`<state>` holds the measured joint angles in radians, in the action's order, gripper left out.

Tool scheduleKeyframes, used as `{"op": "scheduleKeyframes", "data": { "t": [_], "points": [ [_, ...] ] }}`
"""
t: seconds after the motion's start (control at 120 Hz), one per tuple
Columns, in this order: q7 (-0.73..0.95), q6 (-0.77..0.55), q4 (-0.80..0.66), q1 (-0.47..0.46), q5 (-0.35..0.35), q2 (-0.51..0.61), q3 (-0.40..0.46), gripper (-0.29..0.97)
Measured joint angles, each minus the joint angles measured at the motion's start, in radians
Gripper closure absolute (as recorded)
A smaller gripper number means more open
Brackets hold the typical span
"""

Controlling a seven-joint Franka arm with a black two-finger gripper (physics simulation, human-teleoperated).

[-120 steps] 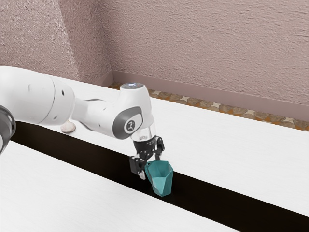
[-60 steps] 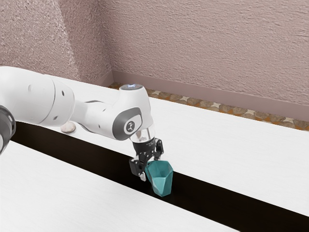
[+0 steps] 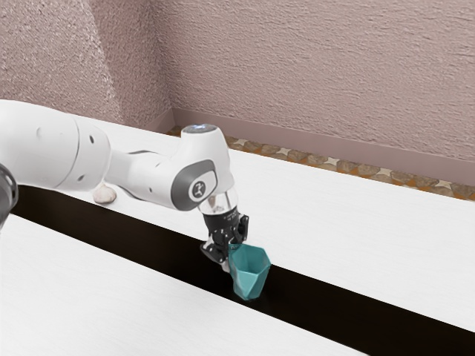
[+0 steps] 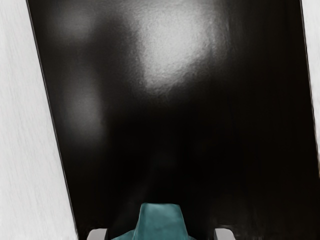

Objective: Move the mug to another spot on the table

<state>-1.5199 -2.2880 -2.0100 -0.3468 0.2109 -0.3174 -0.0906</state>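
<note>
Fingers (image 4: pixel 98 234) show as two grey tips on either side of the mug's (image 3: pixel 251 273) near part. A thin dark gap seems to lie between each tip and the teal, though so close to the edge of the wrist view it is hard to be sure. Still, I read the gripper (image 3: pixel 225 251) as closed on the mug's near part and holding it.

The mug is on the dark strip (image 3: pixel 141 233) that runs between the two white stretches of the table (image 3: pixel 356 222). It looks rigid and probably light. Its walls are faceted and taper to a narrow foot, so it would likely tip if pushed low or from one side. The flat facets may be slick, so the safest hold is probably high up, squarely across two opposite faces or over the rim wall.

In the exterior view the whole mug is visible, open mouth up and leaning slightly, with the arm (image 3: pixel 148 174) coming down at its rim. A small pale lump (image 3: pixel 105 194) lies well apart behind the arm. The wrist view adds the spacing at the fingertips and the glossy dark strip running on ahead of the hand.
</note>
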Motion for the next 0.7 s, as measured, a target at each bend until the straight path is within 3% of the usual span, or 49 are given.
{"op": "scheduleKeyframes", "data": {
  "t": [0.275, 0.55, 0.7],
  "points": [
    [0.014, 0.069, 0.0, 0.007, 0.175, 0.042, -0.016, 0.58],
    [0.066, 0.11, -0.021, 0.051, 0.242, 0.068, -0.018, 0.65],
    [0.157, 0.15, -0.02, 0.078, 0.307, 0.07, -0.096, 0.65]
  ]
}}
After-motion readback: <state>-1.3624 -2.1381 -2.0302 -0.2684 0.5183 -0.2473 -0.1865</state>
